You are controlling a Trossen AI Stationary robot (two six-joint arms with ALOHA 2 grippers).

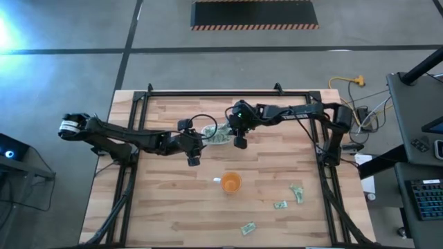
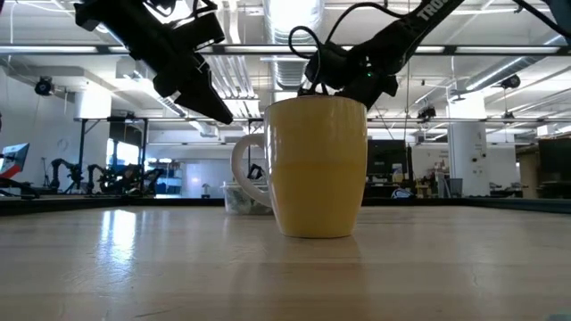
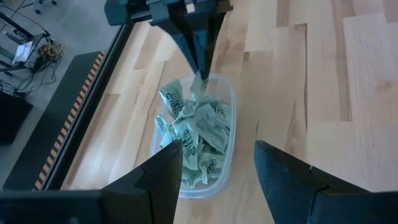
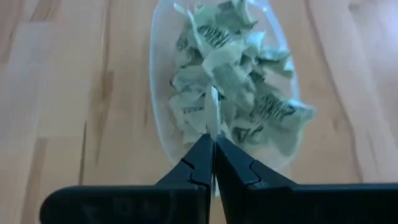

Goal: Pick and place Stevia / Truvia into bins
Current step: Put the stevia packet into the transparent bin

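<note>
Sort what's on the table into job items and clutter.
Job: tub full of sachets; loose sachets on the table; right gripper, shut on a sachet above the tub; left gripper, open, beside the tub.
Clutter: orange cup; white scrap.

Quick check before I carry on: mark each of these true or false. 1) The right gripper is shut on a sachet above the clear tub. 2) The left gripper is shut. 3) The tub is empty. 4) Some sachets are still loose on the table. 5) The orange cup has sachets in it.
1) True. The right gripper pinches a sachet over the clear tub.
2) False. The left gripper is open and holds nothing; it hangs beside the tub.
3) False. The tub holds a heap of green and white sachets.
4) True. Three loose sachets lie on the table, toward the right arm's side.
5) False. The orange cup looks empty from above.
</note>
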